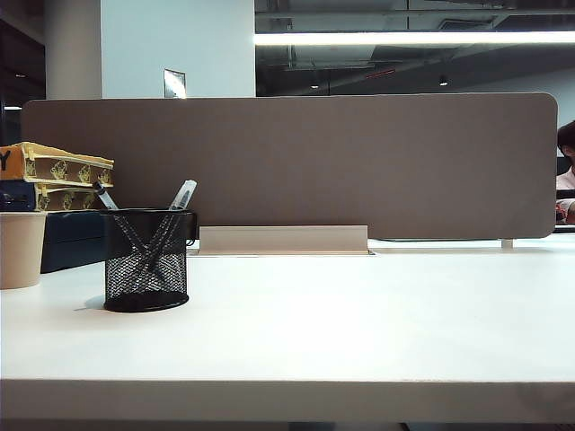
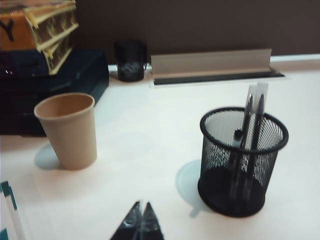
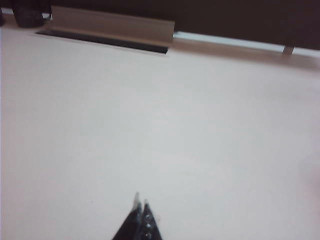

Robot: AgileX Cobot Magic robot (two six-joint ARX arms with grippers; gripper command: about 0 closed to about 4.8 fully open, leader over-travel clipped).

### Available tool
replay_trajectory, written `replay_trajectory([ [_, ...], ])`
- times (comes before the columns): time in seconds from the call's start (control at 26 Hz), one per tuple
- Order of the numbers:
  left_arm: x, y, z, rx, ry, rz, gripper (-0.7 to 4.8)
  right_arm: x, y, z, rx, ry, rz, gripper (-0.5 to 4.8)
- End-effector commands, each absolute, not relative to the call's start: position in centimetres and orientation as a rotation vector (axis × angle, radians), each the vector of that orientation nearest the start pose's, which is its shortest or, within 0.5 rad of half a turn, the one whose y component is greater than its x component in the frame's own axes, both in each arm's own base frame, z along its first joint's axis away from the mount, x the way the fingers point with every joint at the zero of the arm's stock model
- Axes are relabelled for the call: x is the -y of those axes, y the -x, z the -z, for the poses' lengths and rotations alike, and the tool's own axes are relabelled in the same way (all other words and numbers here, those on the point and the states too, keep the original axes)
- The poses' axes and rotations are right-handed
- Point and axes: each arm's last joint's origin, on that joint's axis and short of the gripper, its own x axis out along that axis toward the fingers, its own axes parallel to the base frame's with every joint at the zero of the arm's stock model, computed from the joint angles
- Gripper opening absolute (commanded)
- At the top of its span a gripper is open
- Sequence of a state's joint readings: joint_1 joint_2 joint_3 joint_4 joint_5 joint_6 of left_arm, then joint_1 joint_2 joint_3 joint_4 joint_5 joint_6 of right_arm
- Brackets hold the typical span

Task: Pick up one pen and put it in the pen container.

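Two gel pens (image 2: 252, 125) stand in the black mesh pen container (image 2: 243, 160), so placing looks finished. The left gripper (image 2: 141, 206) hangs nearby, the right gripper (image 3: 140, 202) over bare table (image 3: 200, 125), both closed, empty. Next: nothing but parking.

Black mesh pen container (image 1: 145, 260) upright on table, two pens (image 1: 180, 202) leaning inside

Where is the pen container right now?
The pen container stands on the left of the table in the exterior view, just right of the beige cup, with pens inside it.
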State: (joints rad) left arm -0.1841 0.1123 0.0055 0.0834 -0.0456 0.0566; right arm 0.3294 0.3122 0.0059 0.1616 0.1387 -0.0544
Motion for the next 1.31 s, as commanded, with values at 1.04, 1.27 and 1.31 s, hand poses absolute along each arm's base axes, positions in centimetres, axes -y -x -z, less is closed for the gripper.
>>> replay_trajectory([
  [1.04, 1.9, -10.2, -15.7, -0.106, -0.01, 0.182, -0.06, -3.4, -11.1, -15.8, -0.082, 0.066, -0.194, -0.01],
  [1.27, 1.9, -10.2, -15.6, -0.11, -0.01, 0.183, -0.05, -3.4, -11.1, -15.7, -0.098, 0.07, -0.197, -0.01],
  [1.31, 1.9, -10.2, -15.6, -0.11, -0.01, 0.183, -0.05, -3.4, -11.1, -15.7, -0.098, 0.07, -0.197, -0.01],
])
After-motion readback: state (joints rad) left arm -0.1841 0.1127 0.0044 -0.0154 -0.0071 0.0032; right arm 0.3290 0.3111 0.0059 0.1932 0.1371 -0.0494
